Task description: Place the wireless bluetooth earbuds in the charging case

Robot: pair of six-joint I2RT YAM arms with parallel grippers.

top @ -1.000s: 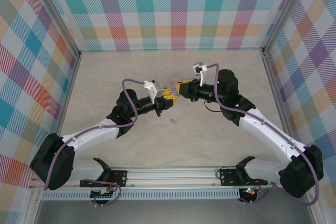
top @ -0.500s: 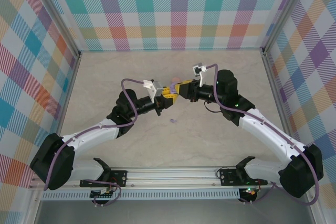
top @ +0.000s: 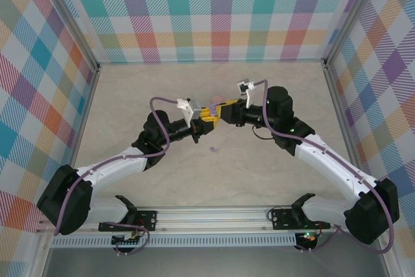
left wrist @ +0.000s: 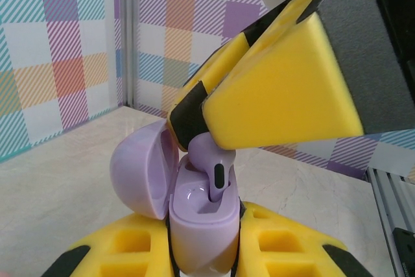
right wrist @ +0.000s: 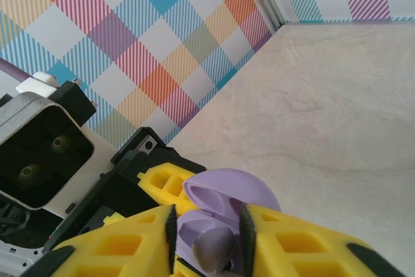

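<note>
Setting: pale, marble-patterned surface (top: 259, 180) enclosed by walls (top: 214, 11) of bright checked cloth.
Earbud (left wrist: 211, 160): purple, upright, its stem down in a socket of the charging case and its rounded head above the rim; from the right wrist it appears as a grey-purple knob (right wrist: 214, 246).
Charging case (left wrist: 201, 215): lilac, held off the surface at mid-table, its body upright.
Lid (left wrist: 139, 173): domed, hinged open and tipped back to one side of the case.
Left pincer (left wrist: 204, 238): yellow fingers clamped on the lower body of the case, one on each side.
Right pincer (left wrist: 201, 118): above the case, its yellow fingers close on either side of the earbud's head; whether they press on it cannot be told.
Second earbud (top: 214, 150): small purple piece lying loose on the surface, just nearer the arm bases than the two pincers.
Arms: both reach inward and meet tip to tip in the overhead view, left (top: 206, 121), right (top: 219, 111).
Rail (top: 214, 215): metal, along the near edge, carrying both bases.
</note>
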